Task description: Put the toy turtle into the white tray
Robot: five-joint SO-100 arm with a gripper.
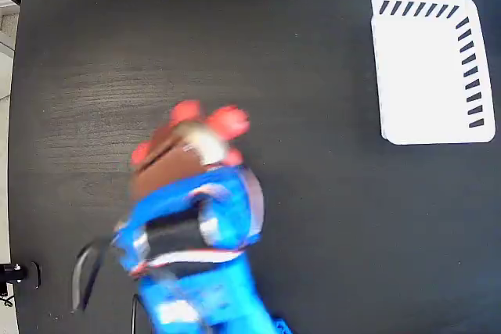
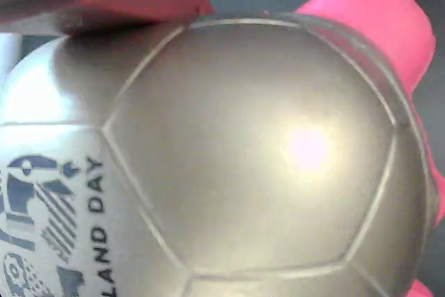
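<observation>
Toy turtle (image 1: 196, 142) is carried left of centre over the dark woodgrain table (image 1: 313, 217), held in the blue gripper's jaws, blurred by motion. Glossy panelled shell. White slotted tray (image 1: 427, 76) well apart, upper right; open surface between.

motion blur smears the blue robot arm (image 1: 200, 263) and red-limbed silvery-shelled toy turtle (image 1: 192, 142) in the fixed view, its gripper hidden; the wrist view crops the shell.

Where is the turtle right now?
In the fixed view the toy turtle is left of the middle of the dark table, right at the blue arm's gripper, far from the white tray in the upper right corner.
</observation>
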